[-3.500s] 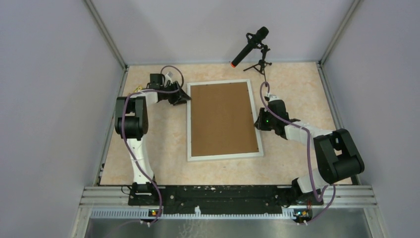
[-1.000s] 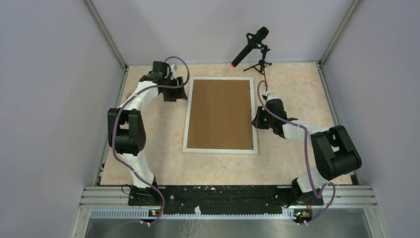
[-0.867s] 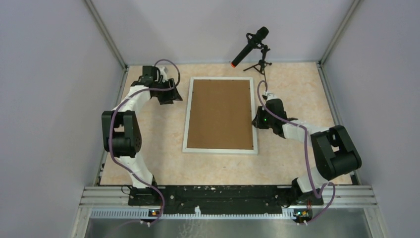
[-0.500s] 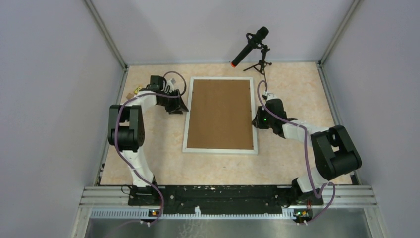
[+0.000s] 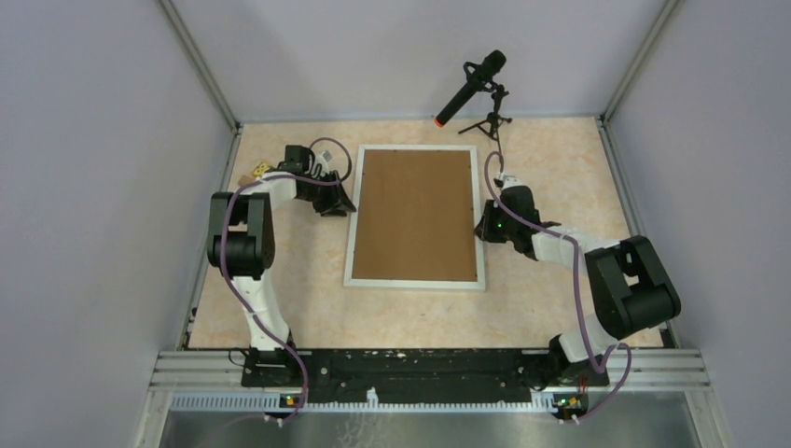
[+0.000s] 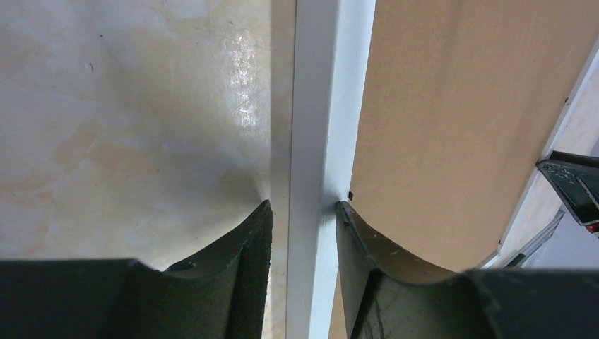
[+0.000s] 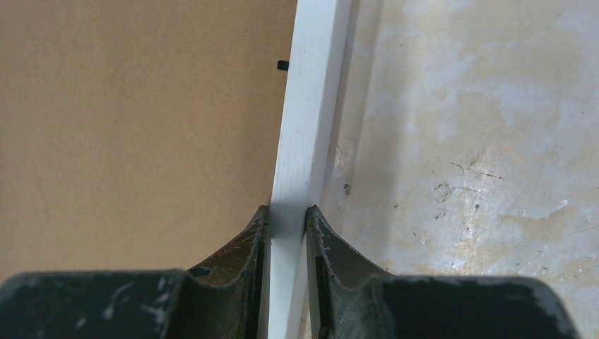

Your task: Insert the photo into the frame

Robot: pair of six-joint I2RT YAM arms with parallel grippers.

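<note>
Here the frame (image 7: 314, 85) sits clamped within the right gripper (image 7: 286, 213).

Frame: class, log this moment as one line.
frame: back up, flat | backing board: in frame | left end effector: part open at left rail | right end effector: grips right rail | photo: unseen

Soft light is falling from above | table (image 6: 141, 127) is glaring beside the frame (image 6: 314, 106), left wrist view | jaws are showing dark, slightly blurred.
</note>
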